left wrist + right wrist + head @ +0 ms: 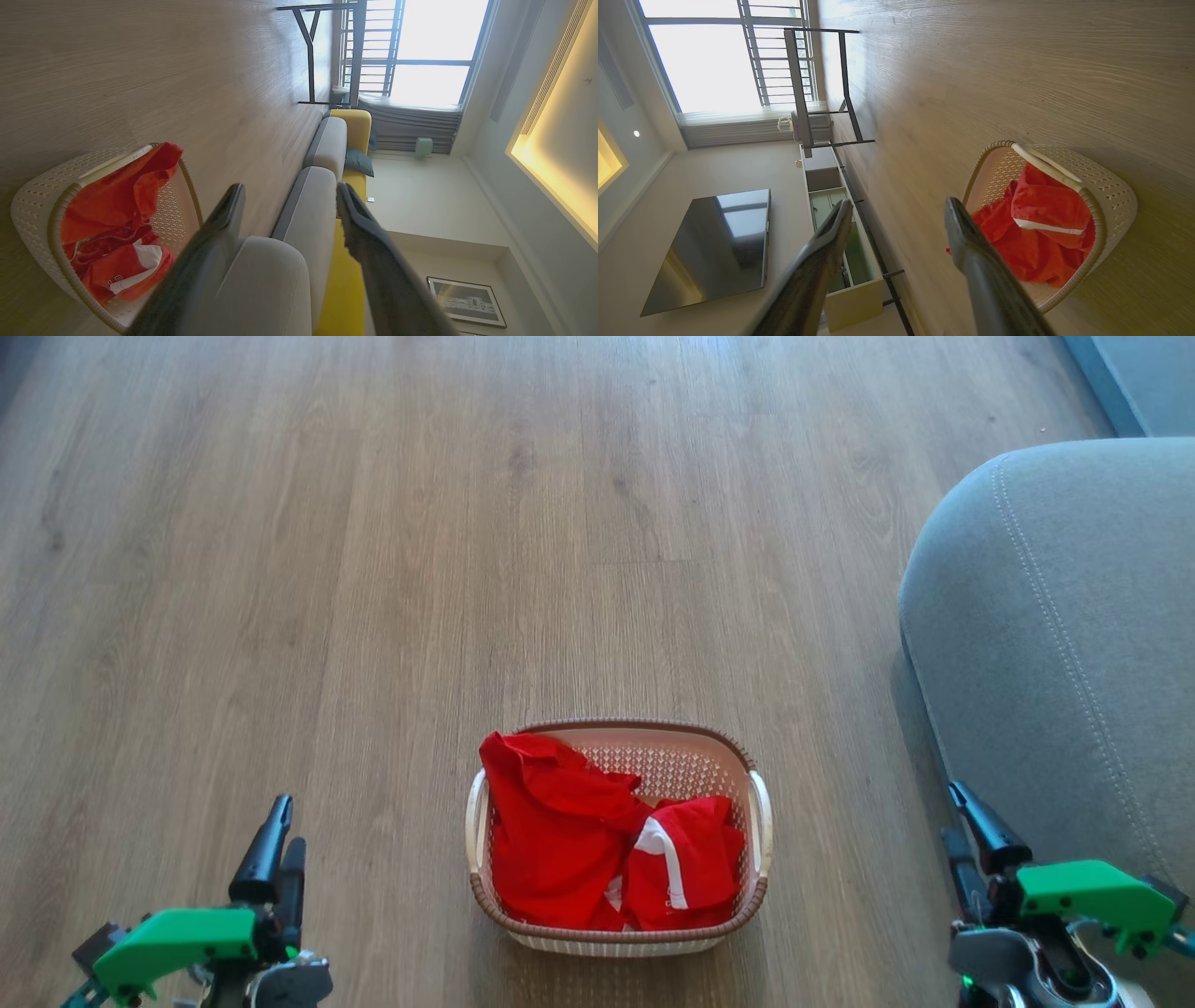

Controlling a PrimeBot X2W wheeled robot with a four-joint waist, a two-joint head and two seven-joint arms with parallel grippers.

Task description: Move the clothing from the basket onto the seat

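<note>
1. Floor (373, 569): pale wood planks that carry the basket.
2. Seat (1055, 616): grey with a line of pale stitching, on the robot's right and still bare. It is apart from the basket.
3. Basket (635, 726): cream, on the floor ahead, about midway between the arms. Its long axis seems to run left to right.
4. Clothing (560, 831): crumpled red garments heaped in the basket's near-left part, with a white-striped piece on the right.
5. Left gripper (285, 821), right gripper (954, 814): jaws spread and empty. The right gripper is just beside the seat, so it probably suits the transfer.
</note>
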